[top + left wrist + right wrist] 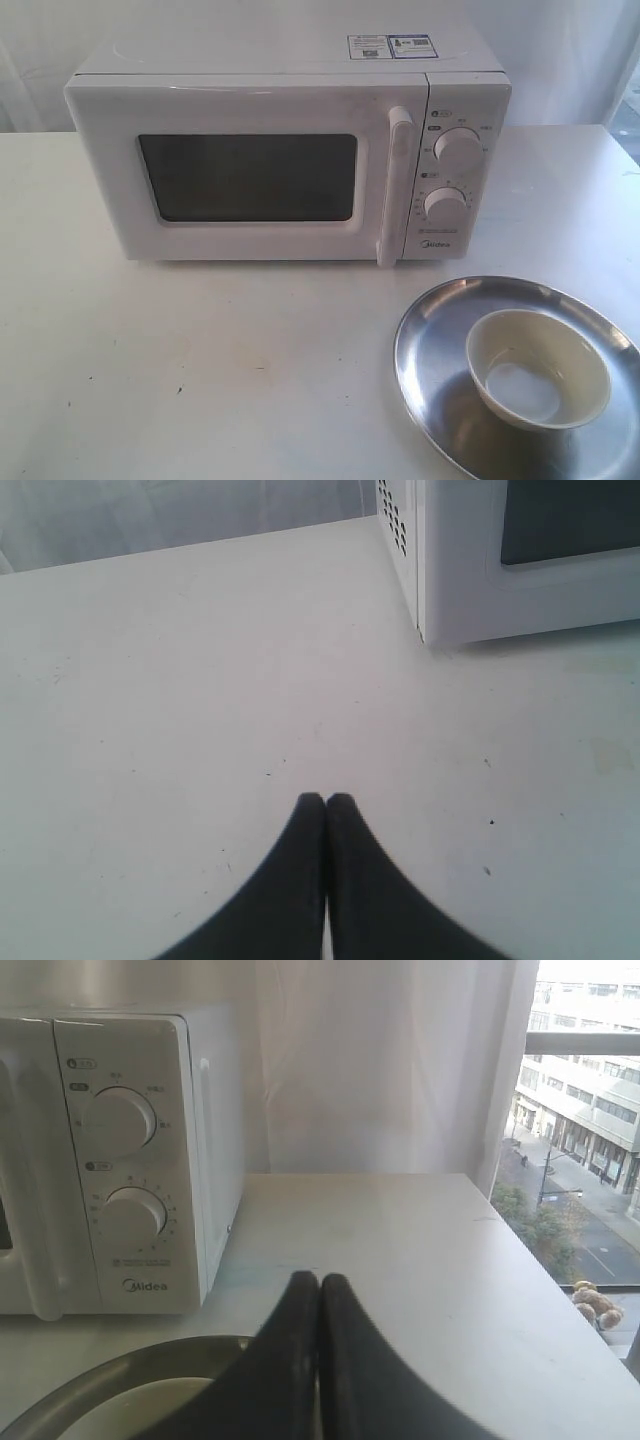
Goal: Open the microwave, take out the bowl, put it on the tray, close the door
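Observation:
The white microwave (290, 150) stands at the back of the table with its door (250, 175) shut flush and the bar handle (395, 185) upright. On the silver tray (440, 340) at the front right rests the cream-white bowl (538, 368). Neither arm shows in the exterior view. My left gripper (326, 800) is shut and empty over bare table, near the microwave's left corner (430, 570). My right gripper (319, 1280) is shut and empty, above the tray's rim (130, 1360) and the bowl (150, 1405), beside the dial panel (125, 1150).
The white table (200, 370) spreads wide in front of the microwave on the left. A white curtain (380, 1060) hangs behind. The table's right edge (545, 1270) runs along a window with a street far below.

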### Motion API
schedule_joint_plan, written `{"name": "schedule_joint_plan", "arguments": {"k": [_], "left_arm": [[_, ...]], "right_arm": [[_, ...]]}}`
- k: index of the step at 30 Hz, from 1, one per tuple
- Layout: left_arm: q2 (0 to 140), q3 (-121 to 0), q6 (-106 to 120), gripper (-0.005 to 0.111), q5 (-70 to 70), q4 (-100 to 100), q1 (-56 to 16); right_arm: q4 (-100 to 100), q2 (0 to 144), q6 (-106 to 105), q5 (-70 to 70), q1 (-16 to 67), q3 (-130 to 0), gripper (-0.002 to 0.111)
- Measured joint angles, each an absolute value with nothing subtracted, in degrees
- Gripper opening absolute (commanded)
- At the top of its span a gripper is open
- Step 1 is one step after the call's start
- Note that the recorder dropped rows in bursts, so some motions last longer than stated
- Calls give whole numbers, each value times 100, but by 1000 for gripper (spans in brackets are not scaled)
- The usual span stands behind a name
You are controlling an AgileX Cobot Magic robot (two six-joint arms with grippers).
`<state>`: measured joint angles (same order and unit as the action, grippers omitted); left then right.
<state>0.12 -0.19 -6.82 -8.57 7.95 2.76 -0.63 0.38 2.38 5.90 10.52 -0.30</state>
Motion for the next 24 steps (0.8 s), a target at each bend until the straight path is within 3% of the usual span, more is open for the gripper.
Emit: {"name": "schedule_joint_plan", "arguments": {"k": [24], "left_arm": [[12, -19, -682, 0, -857, 795, 276]], "right_arm": [[0, 38, 238, 590, 1052, -30, 0]]}}
